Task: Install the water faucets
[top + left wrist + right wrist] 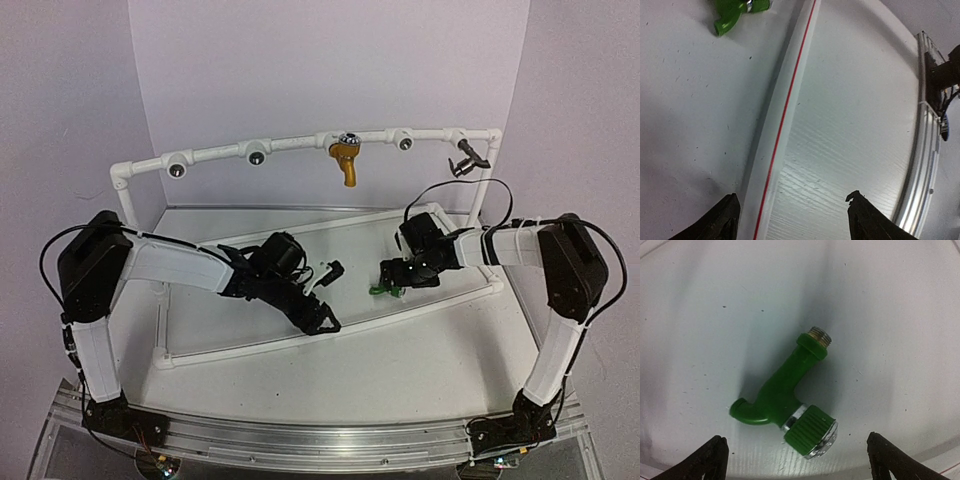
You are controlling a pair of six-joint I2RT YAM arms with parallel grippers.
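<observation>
A green faucet with a silver-capped knob lies on its side on the white table, apart from both arms. My right gripper hovers open just over it, one finger on each side and nothing between them; from above, the right gripper stands directly over the green faucet. My left gripper is open and empty over the frame's front pipe, with the green faucet lying farther off. A mustard-yellow faucet and a dark faucet hang on the raised white pipe.
The raised pipe carries silver-centred sockets. The frame's base pipes ring the work area, and a red line runs along the front one. An aluminium rail lines the near table edge.
</observation>
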